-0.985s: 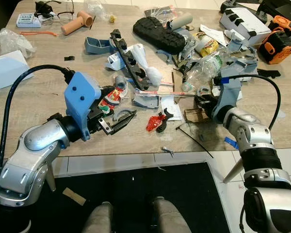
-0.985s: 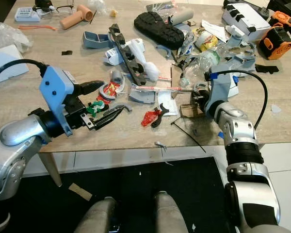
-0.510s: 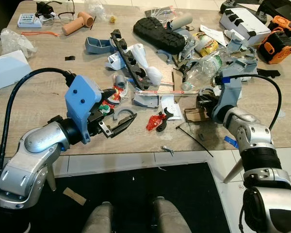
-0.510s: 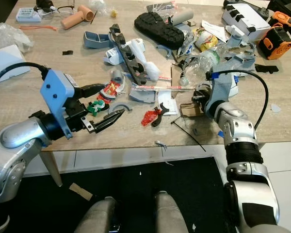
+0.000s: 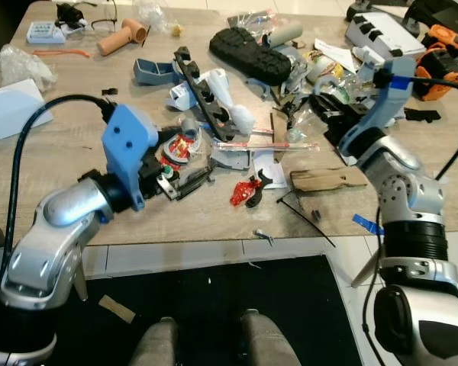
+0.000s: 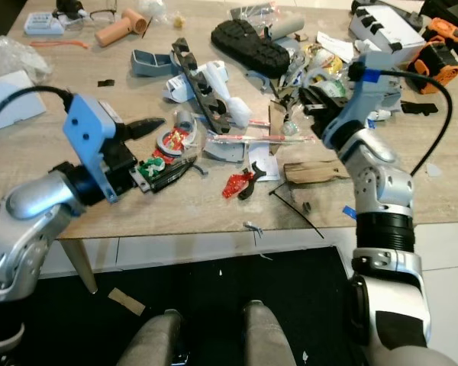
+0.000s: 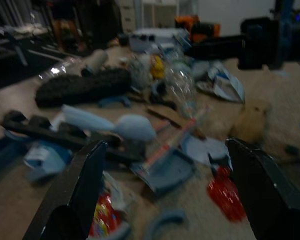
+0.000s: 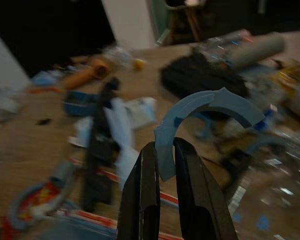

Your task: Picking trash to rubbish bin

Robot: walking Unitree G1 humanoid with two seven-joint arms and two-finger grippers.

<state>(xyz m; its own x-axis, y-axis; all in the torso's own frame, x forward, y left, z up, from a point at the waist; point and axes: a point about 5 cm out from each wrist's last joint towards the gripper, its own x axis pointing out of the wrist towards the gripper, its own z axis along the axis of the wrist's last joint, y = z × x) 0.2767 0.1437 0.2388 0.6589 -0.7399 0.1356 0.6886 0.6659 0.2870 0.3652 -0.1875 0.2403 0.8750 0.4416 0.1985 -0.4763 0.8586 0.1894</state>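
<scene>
Trash is lying scattered across the wooden table. Nearest: left gripper is hovering w/ fingers spread wide, holding nothing, just over a red wrapper. Red scrap and cardboard piece are sitting mid-table. Further back, right gripper is pinching a curved blue plastic piece, raised near the black shoe sole.

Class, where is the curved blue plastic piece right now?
The curved blue piece is pinched between the right gripper's fingers, held above the table's right side, over the clutter near the black shoe sole.
</scene>
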